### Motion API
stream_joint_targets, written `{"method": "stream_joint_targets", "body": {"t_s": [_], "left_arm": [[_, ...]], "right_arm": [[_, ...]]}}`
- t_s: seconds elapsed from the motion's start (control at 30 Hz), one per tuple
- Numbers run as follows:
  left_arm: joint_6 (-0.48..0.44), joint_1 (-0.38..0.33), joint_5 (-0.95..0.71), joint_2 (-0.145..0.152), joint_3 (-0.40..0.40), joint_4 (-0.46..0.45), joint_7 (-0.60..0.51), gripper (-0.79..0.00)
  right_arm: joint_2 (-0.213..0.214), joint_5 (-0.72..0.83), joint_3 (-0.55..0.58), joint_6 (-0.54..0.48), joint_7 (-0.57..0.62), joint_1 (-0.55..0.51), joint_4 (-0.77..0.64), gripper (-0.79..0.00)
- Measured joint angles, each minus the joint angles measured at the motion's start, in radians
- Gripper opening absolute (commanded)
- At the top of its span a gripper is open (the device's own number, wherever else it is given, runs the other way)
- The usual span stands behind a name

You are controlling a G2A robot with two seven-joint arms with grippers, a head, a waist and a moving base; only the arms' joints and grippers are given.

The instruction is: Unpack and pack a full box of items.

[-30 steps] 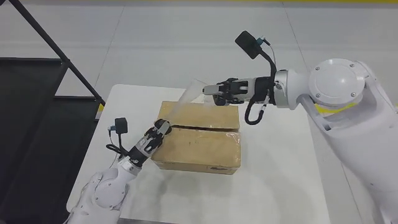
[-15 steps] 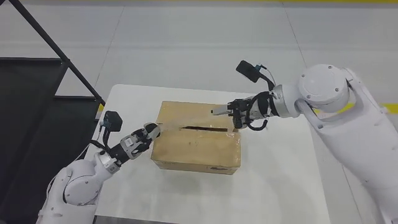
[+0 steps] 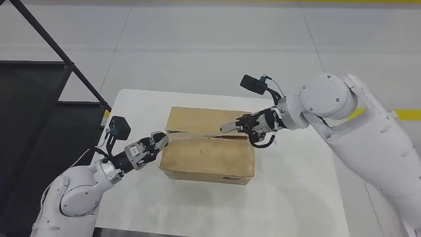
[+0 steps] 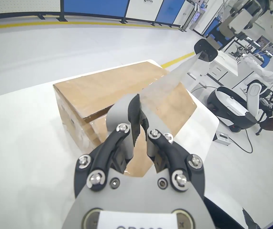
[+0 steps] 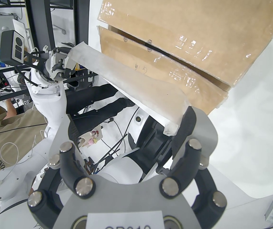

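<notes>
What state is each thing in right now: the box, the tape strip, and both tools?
Box: on the table, top flaps down, a dark gap open along their seam.
Tape strip: clear of the box, stretched in the air between the two tools.
Left tool: shut on one end of the tape strip.
Right tool: open, the strip's other end clinging to one finger.

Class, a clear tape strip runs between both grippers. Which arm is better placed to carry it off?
Probably left: the left gripper is shut on the tape strip, while the right gripper stands open, the strip only touching one finger.
</notes>
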Motion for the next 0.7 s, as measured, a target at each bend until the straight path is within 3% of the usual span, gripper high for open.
{"method": "stream_joint_targets", "body": {"t_s": [0.23, 0.7], "left_arm": [[0.052, -0.019, -0.058, 0.006, 0.015, 0.001, -0.059, -0.785], [0.193, -0.18, -0.422, 0.046, 0.021, 0.112, -0.493, -0.785]], "right_arm": [[-0.02, 0.065, -0.028, 0.015, -0.019, 0.001, 0.04, 0.0], [-0.097, 0.47, -0.158, -0.111, 0.113, 0.139, 0.414, 0.0]]}}
